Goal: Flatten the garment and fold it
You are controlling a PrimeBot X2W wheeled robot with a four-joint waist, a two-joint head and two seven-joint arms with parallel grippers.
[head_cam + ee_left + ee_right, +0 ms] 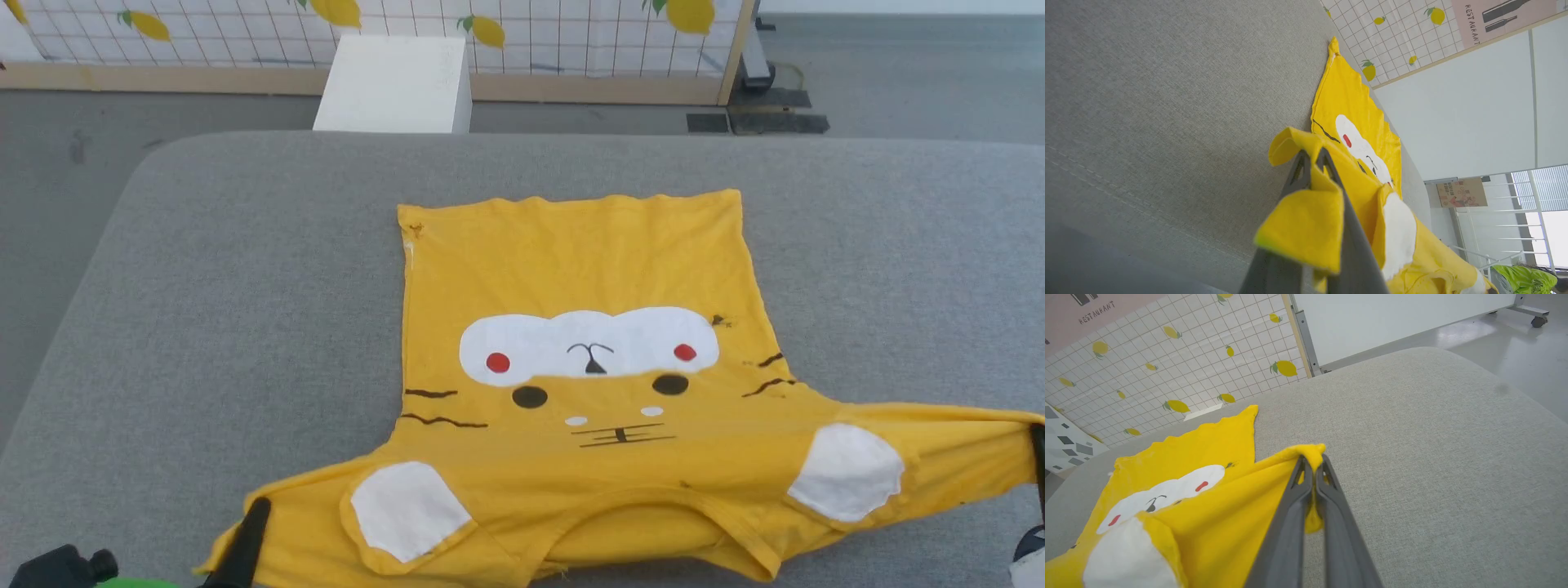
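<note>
Two pairs of jaws are clenched, each on a sleeve end of the shirt. The left jaws grasp the left sleeve; in the left wrist view yellow cloth is pinched between their dark fingers and folds over them in a loose flap. The right jaws grasp the right sleeve; in the right wrist view we see its edge bunched at the tips of the closed fingers, with the cloth running in a taut ridge back toward the shirt's body.

In the head view we find one left finger low at the left and a dark right finger at the right edge; the two sleeves are spread well apart between them. The shirt lies on the grey desk, print up, collar toward the robot and bottom hem at the far side; its body is flat, with faint ripples along the far hem, while the collar sags in a fold between the sleeves. The print shows a wide white patch with two red dots, two black dots below it, black whisker lines at both sides, and a white patch by each sleeve.

Beyond the desk's far edge, a white box stands on the floor before a gridded panel with lemons.
</note>
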